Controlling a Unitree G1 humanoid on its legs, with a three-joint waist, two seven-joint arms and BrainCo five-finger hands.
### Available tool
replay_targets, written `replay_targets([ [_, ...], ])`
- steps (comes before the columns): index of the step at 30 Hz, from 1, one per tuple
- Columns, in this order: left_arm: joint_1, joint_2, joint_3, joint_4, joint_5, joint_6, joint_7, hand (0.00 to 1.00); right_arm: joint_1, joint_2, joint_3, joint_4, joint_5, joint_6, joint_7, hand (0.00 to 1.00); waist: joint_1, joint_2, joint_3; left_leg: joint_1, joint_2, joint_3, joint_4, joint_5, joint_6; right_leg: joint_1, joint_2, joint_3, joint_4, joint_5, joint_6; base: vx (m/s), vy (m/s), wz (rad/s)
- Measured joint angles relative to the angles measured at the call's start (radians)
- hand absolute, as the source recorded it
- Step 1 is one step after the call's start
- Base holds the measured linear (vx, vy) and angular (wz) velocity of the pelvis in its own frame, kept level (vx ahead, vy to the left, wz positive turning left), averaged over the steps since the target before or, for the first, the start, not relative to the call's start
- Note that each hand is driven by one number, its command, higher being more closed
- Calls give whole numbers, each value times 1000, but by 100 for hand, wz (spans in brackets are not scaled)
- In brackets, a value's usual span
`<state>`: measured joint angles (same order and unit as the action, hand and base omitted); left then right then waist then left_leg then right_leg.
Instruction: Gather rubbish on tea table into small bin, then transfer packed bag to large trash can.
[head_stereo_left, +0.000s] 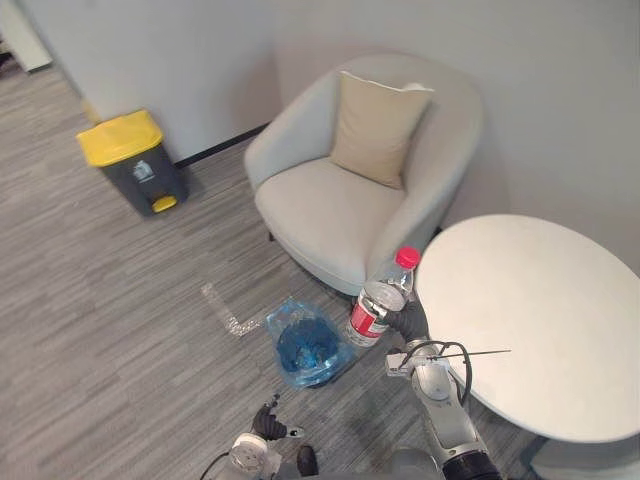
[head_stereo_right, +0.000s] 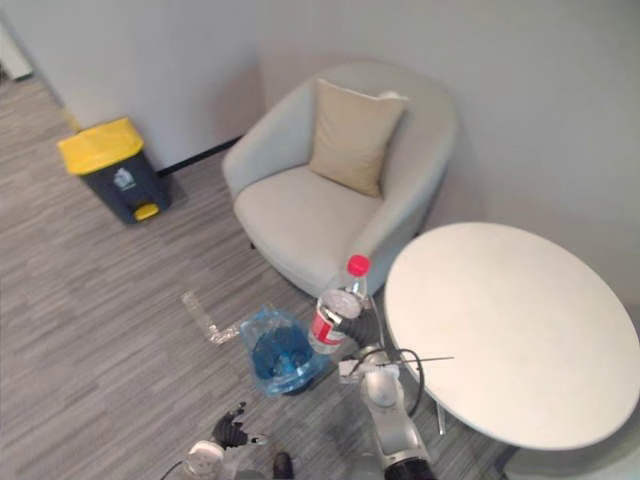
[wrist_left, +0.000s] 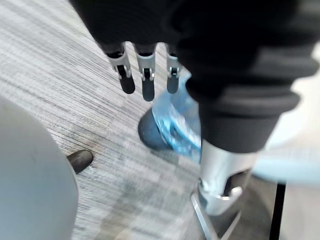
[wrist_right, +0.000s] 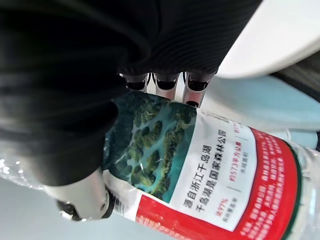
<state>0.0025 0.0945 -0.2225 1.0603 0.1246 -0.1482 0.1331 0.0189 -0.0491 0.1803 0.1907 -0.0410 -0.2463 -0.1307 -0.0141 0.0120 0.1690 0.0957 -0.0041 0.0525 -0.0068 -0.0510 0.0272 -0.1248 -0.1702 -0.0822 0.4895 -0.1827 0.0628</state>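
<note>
Right hand (head_stereo_left: 408, 321) raised between the round white worktop (head_stereo_left: 545, 320) and the small bin (head_stereo_left: 283, 326), its fingers (wrist_right: 164, 83) curled round a clear plastic bottle (head_stereo_left: 382, 300) with a red cap and a red-and-white label. The bottle is held off the floor and tilted, cap towards the far right and base towards the near left. It is just left of the worktop's left edge and just right of the bin, in front of the near corner of the armchair (head_stereo_left: 330, 210). In the right wrist view the thumb and fingers close on the labelled middle of the bottle, with the worktop's pale edge beyond them. The small bin, lined with a blue bag, stands on the grey floor (head_stereo_left: 110, 300) near the armchair's front. A strip of clear tape (head_stereo_left: 226, 310) lies on the floor just left of the bin. Left hand (head_stereo_left: 268, 424) low at the near edge of the scene, left of the right arm. Its fingers (wrist_left: 146, 85) are straight and relaxed, holding nothing, above the floor on the near side of the bin. A beige cushion (head_stereo_left: 378, 128) leans against the armchair's back. The large trash can (head_stereo_left: 133, 162), dark grey with a yellow lid, stands against the far wall at the left, well apart from the bin and the worktop.
</note>
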Motion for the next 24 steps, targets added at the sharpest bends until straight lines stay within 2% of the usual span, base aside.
replay_targets([
  [3,-18,-1,32,34,-11,3,0,0,-7,8,9,5,1,0,10,100,4,-1,11,16,46,-64,18,-30,-29,-55,101,4,-97,0,-7,166,-156,62],
  [4,-19,0,37,40,-11,4,-1,0,-5,7,9,6,2,0,11,100,3,-5,11,17,50,-79,33,-46,-40,-69,116,26,-154,30,-3,239,-239,70],
  [6,-19,19,43,42,-10,3,-2,0,4,8,9,6,3,0,12,100,-1,-57,4,12,14,-116,85,-88,-74,-62,99,96,-269,151,6,228,-275,70],
  [7,-25,6,58,59,-8,6,-1,0,15,-10,-4,7,3,2,16,100,-9,-26,8,6,37,-147,137,-125,-87,-46,105,46,-227,133,-21,238,-270,65],
  [9,-18,-21,73,60,-6,6,-1,0,32,-33,-30,5,3,4,21,100,-7,12,-10,-16,79,-140,176,-149,-114,-32,129,-4,-245,115,-41,285,-213,66],
  [10,-22,-36,82,60,-5,6,-2,0,34,-35,-62,5,3,5,20,100,-15,23,-7,-46,100,-105,232,-151,-120,-2,140,-36,-275,124,-59,297,-180,77],
  [12,-28,-38,87,50,-5,6,-2,0,36,-35,-79,5,4,7,18,100,-9,24,-4,-66,137,-17,310,-152,-122,61,162,-67,-334,132,-71,258,-179,47],
  [13,-32,-38,87,43,-8,6,-1,0,36,-35,-78,5,4,7,14,100,6,15,1,-63,160,28,330,-155,-127,98,174,-76,-362,135,-76,176,-114,9],
  [16,-31,-53,78,30,-8,5,-1,0,36,-35,-83,-14,3,7,1,100,5,7,0,-57,181,107,284,-156,-124,118,174,-88,-391,136,-77,133,-16,15],
  [17,-30,-63,75,31,-8,7,-1,0,36,-34,-87,-16,3,8,-4,100,0,9,-1,-53,183,102,201,-134,-127,117,174,-94,-395,136,-78,134,315,2],
  [18,-28,-54,36,31,-7,7,0,0,42,-25,-89,-14,0,10,-5,100,2,9,-2,-1,145,101,125,-107,-149,129,149,-60,-409,150,-56,77,368,-10],
  [20,-25,-48,36,32,-6,7,0,0,42,-15,-81,3,-1,11,3,100,2,9,-2,7,114,104,125,-104,-144,146,122,-44,-430,167,-31,5,275,-10],
  [24,-14,-19,42,33,-7,6,1,0,26,-5,-55,76,-11,10,3,100,8,8,-3,22,91,106,110,-94,-129,157,105,-31,-441,175,-23,-49,65,-2],
])
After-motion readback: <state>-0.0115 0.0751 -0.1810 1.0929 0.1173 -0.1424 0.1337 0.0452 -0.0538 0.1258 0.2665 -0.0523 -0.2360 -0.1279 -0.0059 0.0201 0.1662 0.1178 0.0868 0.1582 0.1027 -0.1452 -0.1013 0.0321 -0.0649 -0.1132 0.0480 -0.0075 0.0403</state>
